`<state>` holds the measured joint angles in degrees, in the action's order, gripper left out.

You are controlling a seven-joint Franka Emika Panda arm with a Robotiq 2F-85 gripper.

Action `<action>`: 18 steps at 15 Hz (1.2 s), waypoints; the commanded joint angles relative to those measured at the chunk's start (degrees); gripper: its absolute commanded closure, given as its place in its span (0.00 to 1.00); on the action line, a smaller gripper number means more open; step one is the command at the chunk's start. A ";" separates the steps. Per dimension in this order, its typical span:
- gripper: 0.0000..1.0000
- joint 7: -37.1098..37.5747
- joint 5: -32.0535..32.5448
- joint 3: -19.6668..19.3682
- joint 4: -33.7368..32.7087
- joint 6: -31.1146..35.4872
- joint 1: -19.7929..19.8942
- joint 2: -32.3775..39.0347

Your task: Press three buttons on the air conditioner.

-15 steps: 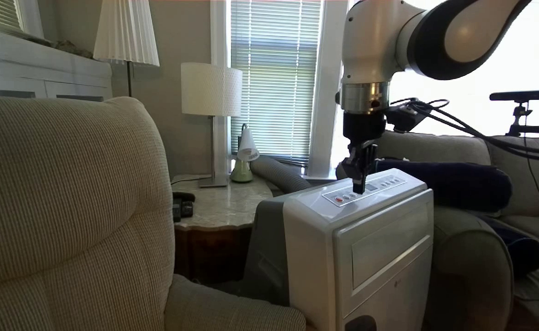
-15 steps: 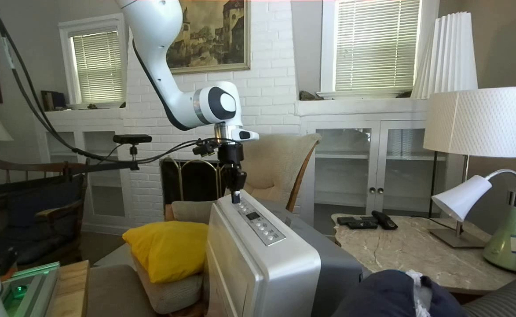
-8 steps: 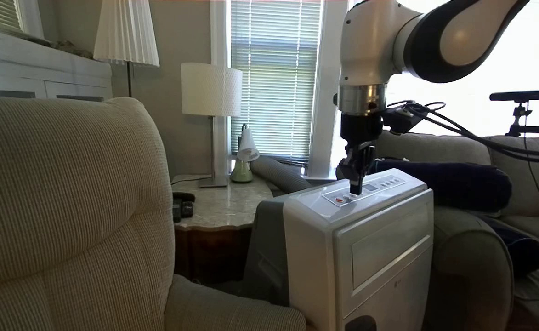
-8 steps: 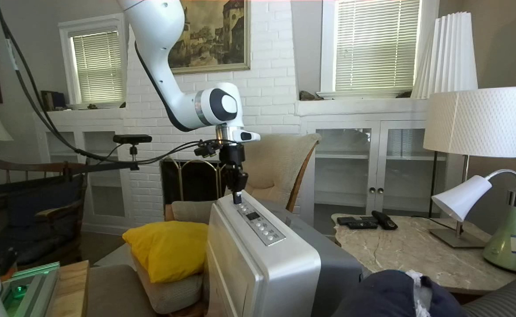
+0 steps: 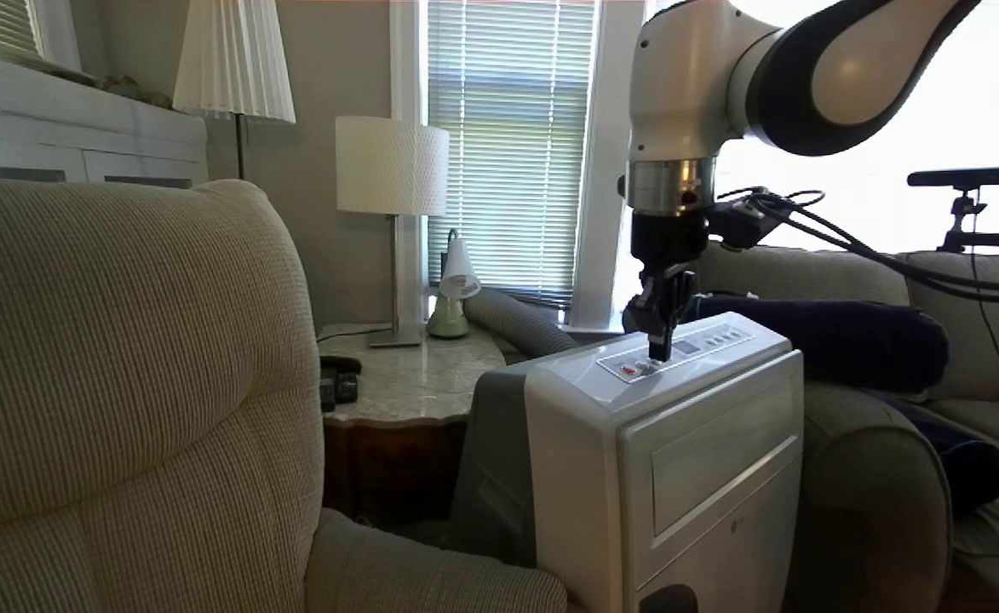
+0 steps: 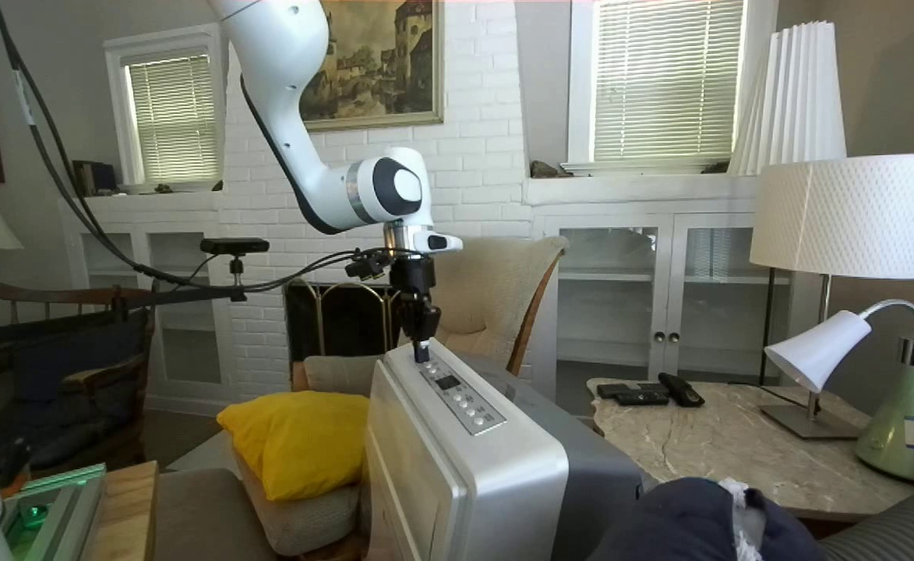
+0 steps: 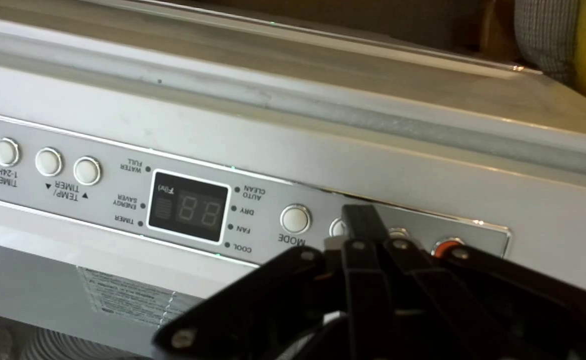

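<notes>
The air conditioner (image 5: pixel 712 477) is a white upright unit, seen in both exterior views (image 6: pixel 495 467). Its top has a grey control panel with a dark display (image 7: pixel 189 206). In the wrist view the MODE button (image 7: pixel 295 219) shows whole. Beyond it are a partly covered white button (image 7: pixel 338 228), another mostly hidden button (image 7: pixel 398 233) and a red button (image 7: pixel 447 246). My gripper (image 7: pixel 365 220) is shut and empty, pointing down over the two covered buttons. In both exterior views its tips (image 5: pixel 660 351) (image 6: pixel 421 354) are at the panel; I cannot tell whether they touch a button.
Several more white buttons (image 7: pixel 48 161) lie past the display. A beige armchair (image 5: pixel 124 366) and a marble side table (image 5: pixel 414 379) with lamps stand beside the unit. A sofa (image 5: pixel 857 443) is on its far side. A yellow pillow (image 6: pixel 301 440) lies near its front.
My gripper has hardly moved. It stays shut. The air conditioner has not moved.
</notes>
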<state>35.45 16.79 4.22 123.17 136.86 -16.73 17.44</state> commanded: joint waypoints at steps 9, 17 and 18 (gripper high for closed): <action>1.00 0.89 0.96 -0.96 -2.72 0.35 -0.75 3.43; 1.00 1.12 0.78 -1.34 -1.83 -0.56 -0.96 1.12; 1.00 0.92 0.90 -1.42 -1.18 -0.75 -0.87 0.19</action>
<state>35.81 16.89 3.45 121.95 136.82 -17.44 18.77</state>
